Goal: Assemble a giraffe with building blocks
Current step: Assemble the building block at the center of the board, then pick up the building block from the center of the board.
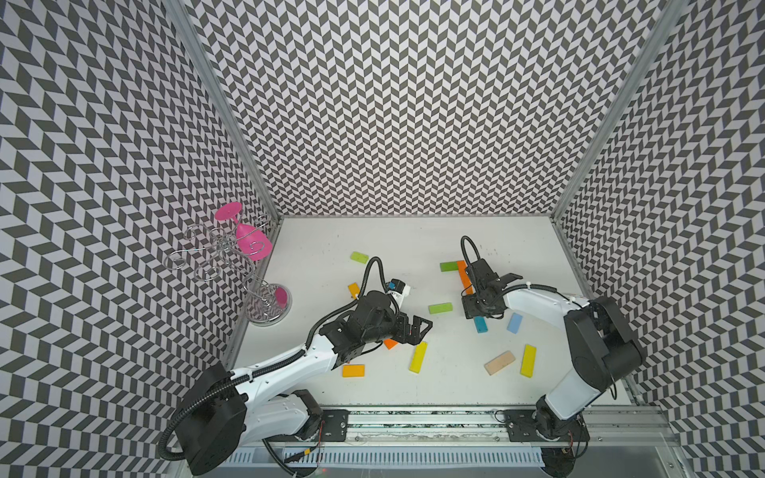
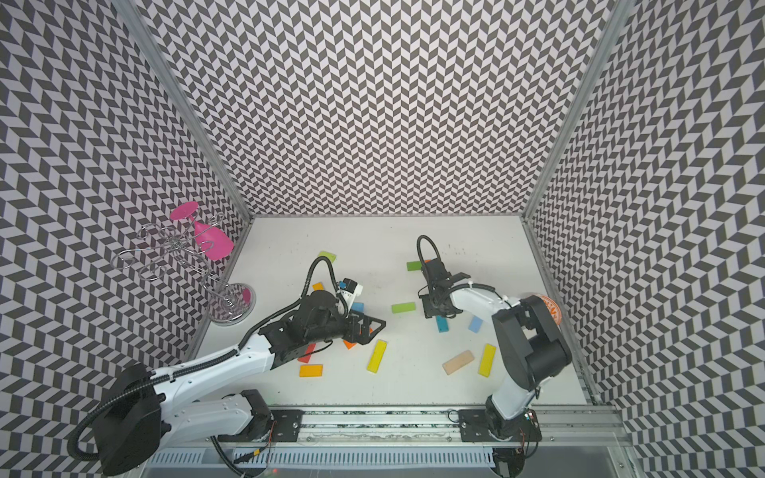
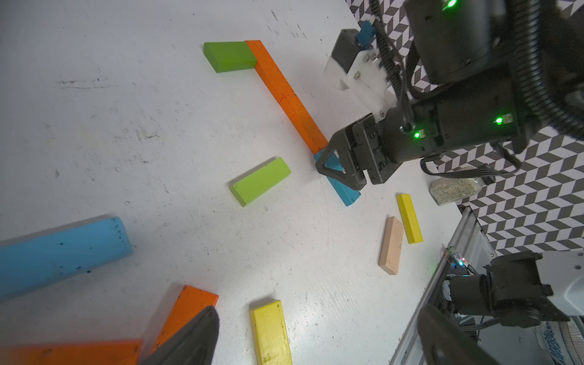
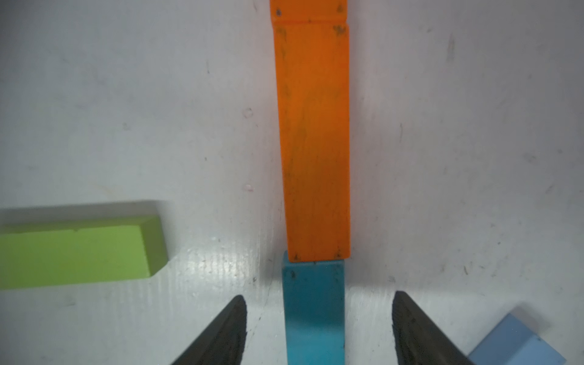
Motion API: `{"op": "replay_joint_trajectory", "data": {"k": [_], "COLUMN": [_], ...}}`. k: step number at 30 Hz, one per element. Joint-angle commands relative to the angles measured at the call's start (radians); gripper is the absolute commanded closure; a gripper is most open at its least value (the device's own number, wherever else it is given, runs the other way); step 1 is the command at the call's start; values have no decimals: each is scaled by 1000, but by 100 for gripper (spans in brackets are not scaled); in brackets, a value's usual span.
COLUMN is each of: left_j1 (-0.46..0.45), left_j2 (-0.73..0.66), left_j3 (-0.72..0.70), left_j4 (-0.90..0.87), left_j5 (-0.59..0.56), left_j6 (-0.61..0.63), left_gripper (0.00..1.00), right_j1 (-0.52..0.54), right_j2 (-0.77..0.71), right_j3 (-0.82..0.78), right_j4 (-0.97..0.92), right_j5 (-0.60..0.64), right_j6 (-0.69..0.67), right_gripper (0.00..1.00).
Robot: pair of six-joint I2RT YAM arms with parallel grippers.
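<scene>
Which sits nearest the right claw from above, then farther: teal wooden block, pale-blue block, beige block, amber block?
1. Teal wooden block, between the open jaws of the right gripper.
2. Pale-blue block, just beside it.
3. Beige block, nearer the front rail.
4. Amber block, far across by the left arm.

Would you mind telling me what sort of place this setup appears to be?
Probably a robot-lab test cell: black-and-white chevron wall panels enclose a white tabletop, the left arm and right arm are mounted on an aluminium rail, and coloured wooden blocks lie scattered.
</scene>
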State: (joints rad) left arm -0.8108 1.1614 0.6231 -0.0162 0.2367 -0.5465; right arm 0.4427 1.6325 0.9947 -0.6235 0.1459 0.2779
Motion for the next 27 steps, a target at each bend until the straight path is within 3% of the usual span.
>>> {"op": "replay_joint_trajectory", "data": {"k": [1,8,15,19,27], "left_j1": [6,4,3,1,1], "left_j2": [-9,-15,-24,-30,-43], "left_j3": [25,22,14,8,6], "left_j4": [14,15,16,16,4], "left_j5": [15,27,43,47,44], "left_j6": [8,18,26,29,28], "left_gripper": [1,1,2,2,2], "right_j1": [-2,-40,-153,-192,-272], "right_j2": [-110,-286,-438,-480,-366], "right_j3": [50,81,-95,-192,-279], "right_j4": [-44,-179,-164,-96,26], "right_j5": [20,67,90,103,35], "right_j6": [58,297,447,464,427], "right_gripper": [21,19,21,22,21]}}
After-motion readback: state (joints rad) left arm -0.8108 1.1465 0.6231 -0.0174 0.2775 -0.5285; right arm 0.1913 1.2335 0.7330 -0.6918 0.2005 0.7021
